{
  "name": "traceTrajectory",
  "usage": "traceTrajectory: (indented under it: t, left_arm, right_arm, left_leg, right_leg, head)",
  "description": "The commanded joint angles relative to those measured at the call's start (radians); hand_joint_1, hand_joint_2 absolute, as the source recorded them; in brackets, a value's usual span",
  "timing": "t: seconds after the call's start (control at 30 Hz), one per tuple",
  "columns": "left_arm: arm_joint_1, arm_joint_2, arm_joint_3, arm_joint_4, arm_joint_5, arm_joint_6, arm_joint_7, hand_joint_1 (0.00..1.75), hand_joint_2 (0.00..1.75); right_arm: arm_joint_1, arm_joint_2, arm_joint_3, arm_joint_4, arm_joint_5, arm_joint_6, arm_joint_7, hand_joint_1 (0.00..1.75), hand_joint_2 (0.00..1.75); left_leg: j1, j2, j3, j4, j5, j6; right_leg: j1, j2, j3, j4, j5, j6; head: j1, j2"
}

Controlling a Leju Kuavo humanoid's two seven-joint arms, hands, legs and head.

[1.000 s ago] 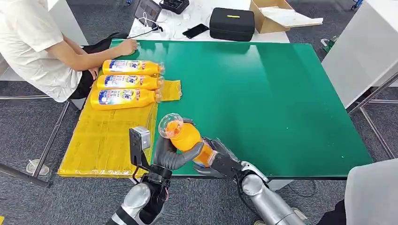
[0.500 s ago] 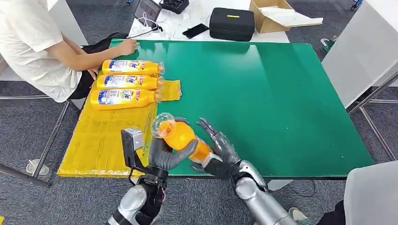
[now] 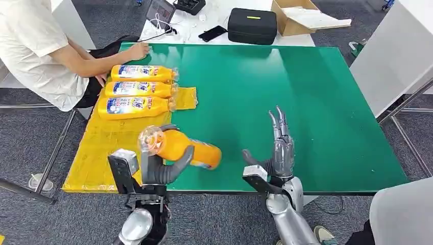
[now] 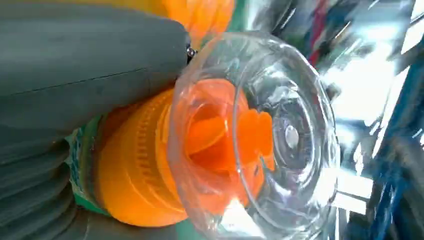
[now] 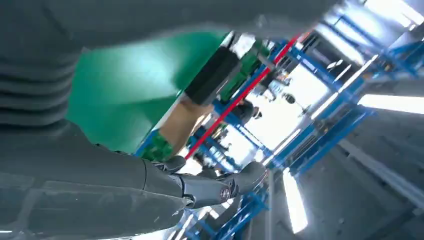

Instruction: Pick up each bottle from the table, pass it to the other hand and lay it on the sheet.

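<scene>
Three bottles (image 3: pixel 137 90) on yellow sheet (image 3: pixel 110 148) — left robot hand (image 3: pixel 162 166) grips fourth bottle (image 3: pixel 179 147); right robot hand (image 3: pixel 278 150) empty, fingers spread.

I stand in what looks like a robotics lab or test room, at a green table (image 3: pixel 306 102) on grey carpet (image 3: pixel 30 138). Beyond the table's far edge a white desk (image 3: pixel 214 20) carries a black zip case (image 3: pixel 252 25), an open cardboard box (image 3: pixel 301 18), a phone (image 3: pixel 213 33) and cables. At its far left corner a person (image 3: pixel 41 51) sits leaning on it.
</scene>
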Motion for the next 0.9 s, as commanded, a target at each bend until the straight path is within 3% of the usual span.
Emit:
traceTrajectory:
  t: [0.03, 0.13, 0.37, 0.43, 0.57, 0.73, 0.9]
  left_arm:
    - [-0.13, 0.097, 0.137, 0.25, -0.861, 0.161, 0.263, 1.75, 1.75]
    - [-0.122, 0.109, 0.191, 0.212, -0.884, 0.134, 0.297, 1.75, 1.75]
    - [-0.089, 0.101, 0.203, 0.161, -0.835, 0.11, 0.288, 1.75, 1.75]
    - [-0.079, 0.106, 0.224, 0.165, -0.939, 0.139, 0.309, 1.75, 1.75]
    - [-0.182, 0.164, 0.203, 0.324, -1.168, -0.064, 0.488, 1.75, 1.75]
    - [-0.378, 0.172, 0.142, 0.568, -1.22, -0.316, 0.501, 1.75, 1.75]
    - [-0.43, 0.162, 0.129, 0.636, -1.204, -0.371, 0.472, 1.75, 1.75]
  right_arm:
    - [0.052, 0.079, -0.224, -0.217, 0.044, -0.001, -0.004, 0.0, 0.0]
    - [0.099, 0.094, -0.297, -0.282, 0.025, -0.001, -0.004, 0.0, 0.0]
    - [0.121, 0.093, -0.322, -0.293, 0.028, -0.001, -0.004, 0.0, 0.0]
    - [0.113, 0.09, -0.325, -0.258, 0.022, -0.001, -0.001, 0.0, 0.0]
    - [0.141, 0.053, -0.286, -0.256, -0.022, -0.001, -0.004, 0.0, 0.0]
    - [0.105, 0.021, -0.207, -0.2, -0.071, -0.001, -0.004, 0.0, 0.0]
    - [0.097, 0.015, -0.187, -0.185, -0.082, -0.001, -0.004, 0.0, 0.0]
  left_leg:
    - [-0.001, 0.0, 0.004, -0.002, 0.0, 0.0]
    - [-0.001, -0.002, 0.006, -0.002, 0.0, 0.0]
    - [0.0, 0.001, 0.007, -0.001, -0.002, 0.0]
    - [0.0, 0.0, 0.007, -0.001, -0.002, 0.0]
    - [0.0, 0.0, 0.004, -0.001, 0.0, 0.0]
    - [0.0, 0.0, 0.004, -0.001, 0.001, 0.0]
    - [0.001, 0.001, 0.002, 0.0, 0.003, -0.001]
  right_leg:
    - [0.0, -0.002, 0.003, -0.001, -0.001, -0.002]
    - [0.0, -0.004, 0.006, 0.0, -0.002, -0.003]
    - [0.0, -0.002, 0.006, 0.0, -0.003, -0.002]
    - [0.0, -0.002, 0.007, 0.0, -0.003, -0.002]
    - [0.001, -0.002, 0.004, -0.001, -0.001, -0.002]
    - [0.001, -0.002, 0.004, 0.0, 0.0, -0.002]
    - [0.001, -0.001, 0.002, 0.0, 0.001, -0.001]
  head:
    - [0.0, 0.0]
    - [0.0, 0.0]
    - [0.0, 0.0]
    - [0.0, 0.0]
    - [0.0, 0.0]
    - [0.0, 0.0]
    - [0.0, 0.0]
